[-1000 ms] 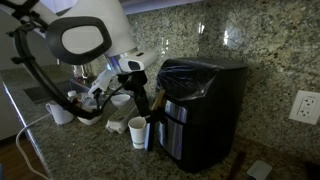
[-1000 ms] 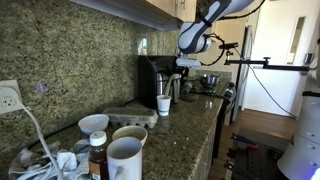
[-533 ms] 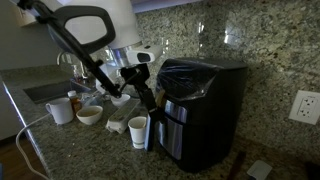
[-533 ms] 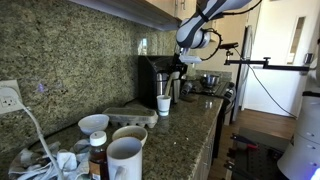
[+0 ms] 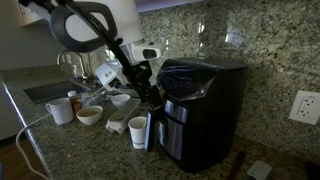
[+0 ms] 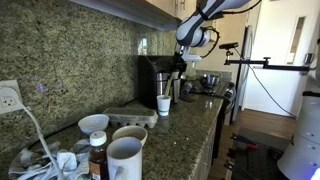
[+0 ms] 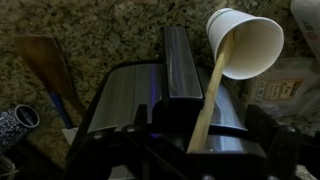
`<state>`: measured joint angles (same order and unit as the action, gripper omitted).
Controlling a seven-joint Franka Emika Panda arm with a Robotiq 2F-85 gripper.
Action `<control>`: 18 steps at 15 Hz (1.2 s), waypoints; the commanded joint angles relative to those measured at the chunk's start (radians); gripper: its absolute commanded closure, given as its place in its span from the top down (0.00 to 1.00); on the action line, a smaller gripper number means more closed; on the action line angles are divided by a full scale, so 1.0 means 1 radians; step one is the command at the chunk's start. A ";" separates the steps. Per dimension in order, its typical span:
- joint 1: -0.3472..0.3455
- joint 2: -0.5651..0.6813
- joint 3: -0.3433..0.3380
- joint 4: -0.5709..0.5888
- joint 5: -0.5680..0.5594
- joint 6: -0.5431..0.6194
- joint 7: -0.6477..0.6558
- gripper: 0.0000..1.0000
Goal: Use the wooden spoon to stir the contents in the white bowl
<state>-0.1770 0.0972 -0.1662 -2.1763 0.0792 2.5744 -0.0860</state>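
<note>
Granite counter (image 5: pixel 75 150), black air fryer (image 5: pixel 205 110), paper cup (image 5: pixel 138 131), mug (image 5: pixel 60 111), white bowl (image 5: pixel 89 116)

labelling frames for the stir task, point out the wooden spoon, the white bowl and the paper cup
wooden spoon (image 7: pixel 208 100), in the wrist view, midway along its handle.
white bowl (image 5: pixel 90 122), in an exterior view, on its front outer wall.
paper cup (image 5: pixel 138 133), in an exterior view, on its side wall.

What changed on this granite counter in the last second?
The gripper swung toward the tall black air fryer, jaws open, nothing grasped. The round white bowl with tan inside, white handled mug and white paper cup stayed put.
</note>
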 commanded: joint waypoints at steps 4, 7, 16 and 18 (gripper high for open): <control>-0.030 -0.002 0.016 0.009 0.167 -0.003 -0.207 1.00; -0.032 0.007 0.019 0.016 0.229 -0.012 -0.283 1.00; -0.049 0.018 0.022 0.019 0.352 0.021 -0.454 1.00; -0.054 0.020 0.025 0.024 0.386 0.023 -0.492 1.00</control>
<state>-0.2076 0.1049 -0.1623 -2.1708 0.4070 2.5831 -0.5106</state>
